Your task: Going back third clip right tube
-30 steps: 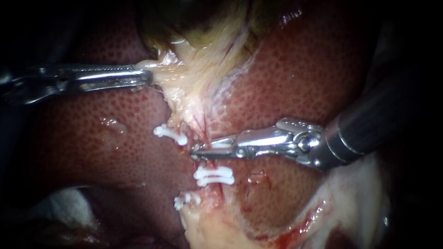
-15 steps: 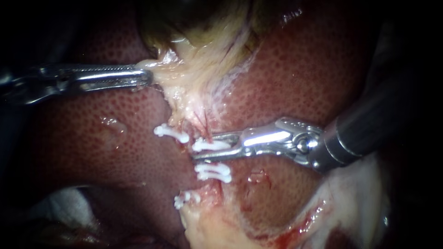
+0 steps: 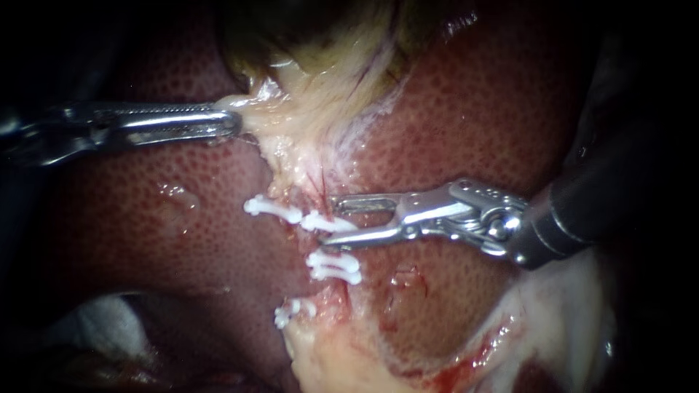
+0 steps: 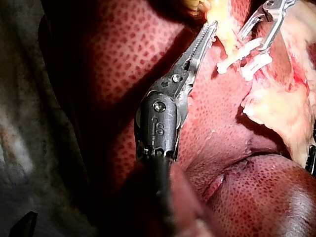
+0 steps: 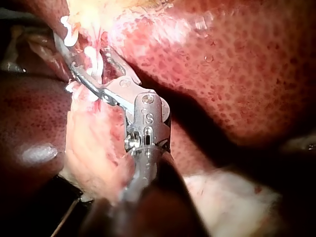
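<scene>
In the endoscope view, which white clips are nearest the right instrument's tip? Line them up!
1. Upper right clip, at the tip of the right instrument.
2. Double clip, just below.
3. Upper left clip, off to the left.
4. Bottom clip, lowest and farthest.

Light pools at the centre, the corners fall dark, and glare streaks the left instrument (image 3: 222,122).

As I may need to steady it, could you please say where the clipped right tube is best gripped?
Probably the bare stretch of the right tube between the upper clip and the lower clips, coming from the right instrument side, jaws across it: the tube runs crosswise to that shaft.
</scene>
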